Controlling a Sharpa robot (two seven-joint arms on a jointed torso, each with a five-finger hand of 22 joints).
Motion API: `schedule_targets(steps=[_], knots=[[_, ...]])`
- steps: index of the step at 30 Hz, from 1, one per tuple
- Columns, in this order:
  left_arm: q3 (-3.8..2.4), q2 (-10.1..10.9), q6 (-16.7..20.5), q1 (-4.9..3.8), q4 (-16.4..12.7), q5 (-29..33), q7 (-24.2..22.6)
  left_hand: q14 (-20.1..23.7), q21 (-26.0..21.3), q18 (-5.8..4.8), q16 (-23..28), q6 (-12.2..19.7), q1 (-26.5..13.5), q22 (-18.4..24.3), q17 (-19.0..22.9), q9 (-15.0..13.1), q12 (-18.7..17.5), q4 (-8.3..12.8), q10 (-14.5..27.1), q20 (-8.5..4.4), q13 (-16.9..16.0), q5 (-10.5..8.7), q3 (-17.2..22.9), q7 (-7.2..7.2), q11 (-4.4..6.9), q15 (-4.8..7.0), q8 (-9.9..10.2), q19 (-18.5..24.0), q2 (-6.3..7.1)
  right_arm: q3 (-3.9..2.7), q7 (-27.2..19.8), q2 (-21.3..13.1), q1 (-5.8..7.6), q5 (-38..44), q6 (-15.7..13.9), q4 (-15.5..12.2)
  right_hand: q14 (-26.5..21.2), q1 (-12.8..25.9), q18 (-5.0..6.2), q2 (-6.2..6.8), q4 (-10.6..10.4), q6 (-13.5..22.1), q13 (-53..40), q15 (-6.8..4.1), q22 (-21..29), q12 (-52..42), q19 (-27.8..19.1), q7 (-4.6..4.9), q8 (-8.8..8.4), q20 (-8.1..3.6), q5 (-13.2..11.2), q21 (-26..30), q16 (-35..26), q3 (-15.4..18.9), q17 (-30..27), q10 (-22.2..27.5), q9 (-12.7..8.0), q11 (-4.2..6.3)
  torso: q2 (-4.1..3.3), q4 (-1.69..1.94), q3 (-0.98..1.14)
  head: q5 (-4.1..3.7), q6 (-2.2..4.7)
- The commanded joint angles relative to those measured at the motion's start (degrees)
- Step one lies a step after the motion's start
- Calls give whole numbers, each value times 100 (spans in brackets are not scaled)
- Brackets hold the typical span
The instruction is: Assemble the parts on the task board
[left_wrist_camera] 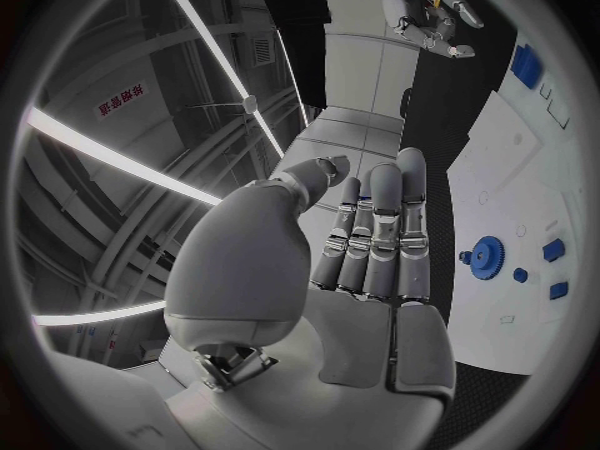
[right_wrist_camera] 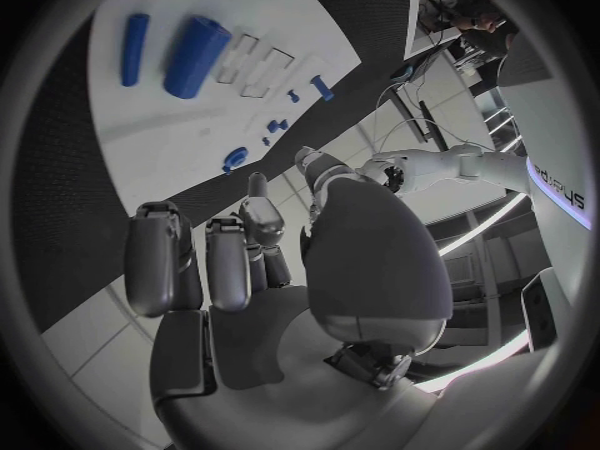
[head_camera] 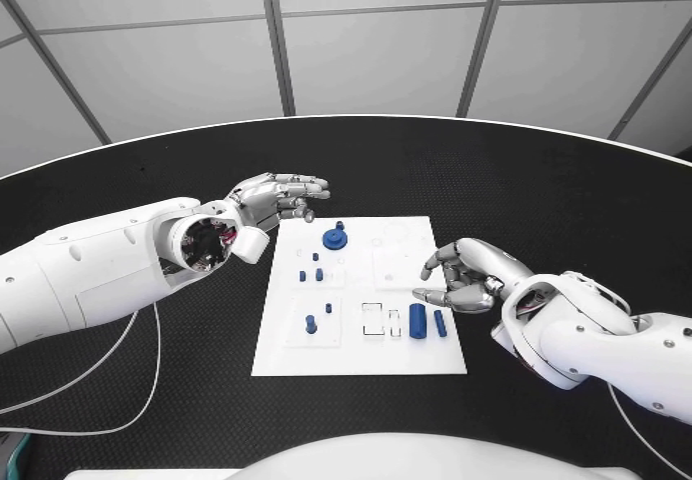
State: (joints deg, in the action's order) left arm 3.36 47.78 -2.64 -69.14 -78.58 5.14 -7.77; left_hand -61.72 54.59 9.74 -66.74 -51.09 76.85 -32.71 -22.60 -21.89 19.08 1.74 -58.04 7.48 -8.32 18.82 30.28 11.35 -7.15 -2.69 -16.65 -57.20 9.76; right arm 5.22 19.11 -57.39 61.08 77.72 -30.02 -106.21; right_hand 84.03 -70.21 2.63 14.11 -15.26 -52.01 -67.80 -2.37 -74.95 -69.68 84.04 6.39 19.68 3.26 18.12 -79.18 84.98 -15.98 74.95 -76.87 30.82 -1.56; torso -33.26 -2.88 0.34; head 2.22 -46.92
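Observation:
The white task board (head_camera: 361, 340) lies mid-table. A blue gear-shaped part (head_camera: 335, 238) stands near its far edge, and small blue pegs (head_camera: 317, 272) stand below it. A thick blue cylinder (head_camera: 417, 321) and a slimmer one (head_camera: 440, 322) lie near the board's right side. My left hand (head_camera: 281, 197) hovers off the board's far left corner, fingers stretched and holding nothing (left_wrist_camera: 369, 260). My right hand (head_camera: 462, 275) hangs over the board's right edge, just beyond the cylinders, fingers loosely bent with nothing in them (right_wrist_camera: 238, 270). The right wrist view shows both cylinders (right_wrist_camera: 194, 43).
Black table (head_camera: 173, 400) surrounds the board on all sides. A white cable (head_camera: 144, 370) runs across the table under my left arm. Several shallow outlined slots (head_camera: 378, 320) lie left of the thick cylinder.

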Motion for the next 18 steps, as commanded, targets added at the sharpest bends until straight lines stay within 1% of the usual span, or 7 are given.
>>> schedule_targets(steps=[1,2,3,6,9,14,18], knots=[[0,-4,-6,0,2,0,0,41,-25,88,18,50,-5,5,5,4,32,-2,39,9,8,11,-30,4,-17,3,-23,39,-50,16,215,-185,-81,-31,-47,-23,389,-97,-48,-45,-64,67,-268,-20,-970,-236,358,6,70,-17,82,-67,47,102,360,-127,33,-15,17,-79,20,-32,-2],[0,-9,-11,1,2,0,0,41,-25,88,18,50,-5,5,5,4,32,-2,39,9,8,11,-30,4,-17,3,-23,39,-50,22,305,-202,-120,-38,-72,-25,400,-122,-61,-59,-97,80,-456,-19,-1007,-407,372,7,110,-15,105,-131,74,159,418,-217,48,-13,18,-82,20,-39,-10],[0,-11,-14,1,2,0,0,41,-25,88,18,50,-5,5,5,4,32,-2,39,9,8,11,-30,4,-17,3,-23,39,-50,25,340,-207,-136,-40,-79,-25,400,-122,-61,-59,-97,80,-456,-19,-1007,-407,372,7,110,-15,105,-131,74,159,418,-217,48,-13,19,-86,19,-40,-12],[0,-18,-22,1,-1,0,2,42,-27,88,17,48,-11,6,5,4,36,-8,39,9,8,10,-34,4,-17,2,-25,40,-53,35,592,-219,-240,-9,-104,-18,431,-133,-88,-83,-120,105,-771,-15,-1082,-697,401,7,165,-10,148,-261,147,264,585,-377,65,-16,26,-101,17,-39,-27],[0,-18,-24,1,-3,0,4,42,-27,88,17,48,-11,6,5,4,36,-8,39,9,8,10,-34,4,-17,2,-25,40,-53,41,816,-198,-307,98,-78,10,462,-108,-114,-119,-130,131,-941,-7,-1155,-848,431,5,208,-7,182,-392,221,368,761,-451,75,-24,18,-77,8,-72,-39],[0,-5,-19,2,-13,0,5,42,-27,88,17,48,-11,6,5,4,36,-8,39,9,8,10,-34,4,-17,2,-25,40,-53,57,1050,-86,-399,175,-20,95,486,0,-136,-169,-140,135,-1051,-5,-1213,-939,453,-1,268,1,182,-496,281,530,902,-491,85,-20,7,-75,-2,-81,-45],[0,2,-18,2,-21,0,6,42,-27,88,17,48,-11,6,5,4,36,-8,39,9,8,10,-34,4,-17,2,-25,40,-53,63,1092,60,-463,192,-1,164,493,53,-142,-197,-143,146,-1089,-5,-1231,-968,459,-3,290,2,170,-526,299,611,945,-503,88,-19,-1,-71,5,-66,-50]])
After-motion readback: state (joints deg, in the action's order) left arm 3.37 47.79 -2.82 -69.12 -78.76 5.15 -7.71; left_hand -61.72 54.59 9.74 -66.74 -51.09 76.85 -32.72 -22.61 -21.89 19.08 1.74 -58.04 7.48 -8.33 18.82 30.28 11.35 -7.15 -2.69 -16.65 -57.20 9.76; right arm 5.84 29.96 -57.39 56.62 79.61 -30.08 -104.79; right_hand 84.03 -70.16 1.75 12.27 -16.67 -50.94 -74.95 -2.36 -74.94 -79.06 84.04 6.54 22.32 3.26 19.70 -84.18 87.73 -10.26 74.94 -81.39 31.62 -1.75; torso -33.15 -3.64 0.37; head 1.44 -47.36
